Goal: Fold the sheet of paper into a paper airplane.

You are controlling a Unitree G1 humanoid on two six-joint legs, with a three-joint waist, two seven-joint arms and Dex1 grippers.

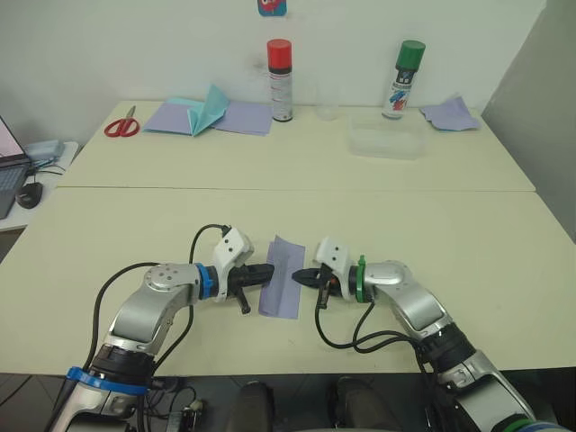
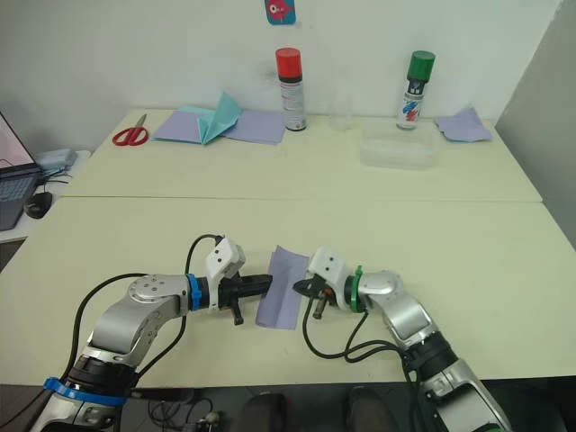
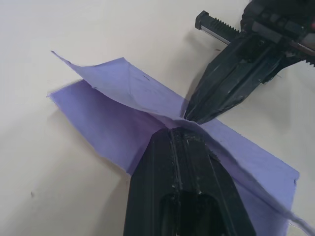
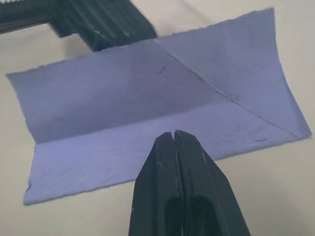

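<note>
Lavender sheet of paper (image 1: pixel 283 276) pinned between closed pincers.

Two cream tables (image 1: pixel 297 162) butt together, the seam running across mid-frame. A white wall (image 1: pixel 135 45) fills the top; a grey panel (image 1: pixel 540 81) stands upper right.

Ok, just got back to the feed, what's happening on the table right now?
The robot is working on the sheet of paper, which lies near the front edge of the table, folded lengthwise into a narrow strip with one side raised. The left gripper and the right gripper, both with fingers shut, meet it from opposite sides, the left tips at the raised side's free edge, the right tips over the flat side. It is no airplane shape yet.
</note>
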